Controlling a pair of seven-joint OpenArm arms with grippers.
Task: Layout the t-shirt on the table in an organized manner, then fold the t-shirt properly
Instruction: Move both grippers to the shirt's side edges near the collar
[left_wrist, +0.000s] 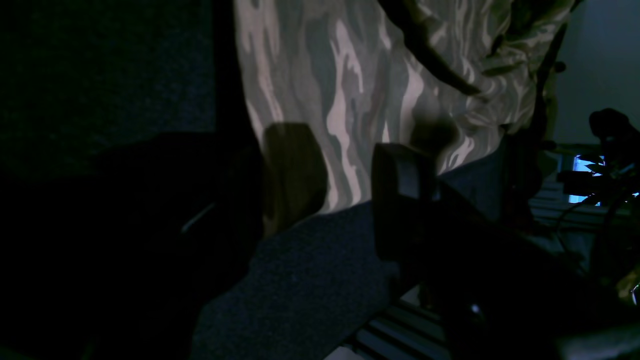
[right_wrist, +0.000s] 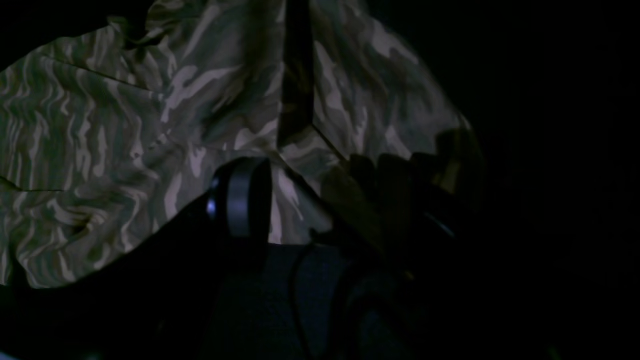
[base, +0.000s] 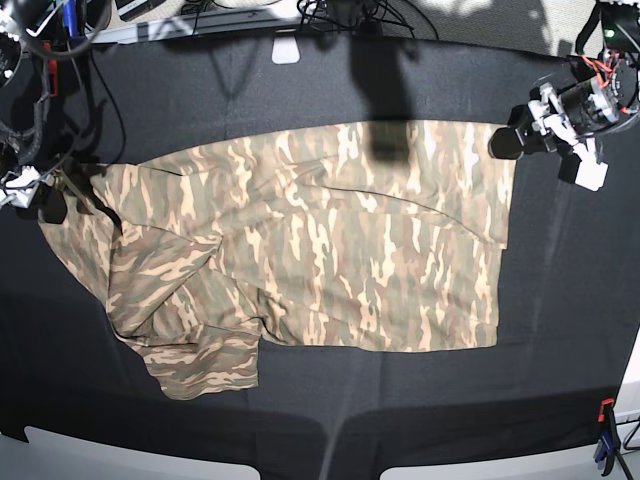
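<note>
Both pincers stand open: left gripper by the hem corner, right gripper near a sleeve. I judge the t-shirt, spread on the table, soft and limp; I'd pinch corners.

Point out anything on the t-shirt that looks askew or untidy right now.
The t-shirt lies mostly flat on the table, but its end toward the base view's left is rumpled: a sleeve is folded over and sticks out crooked near the front edge.
</note>
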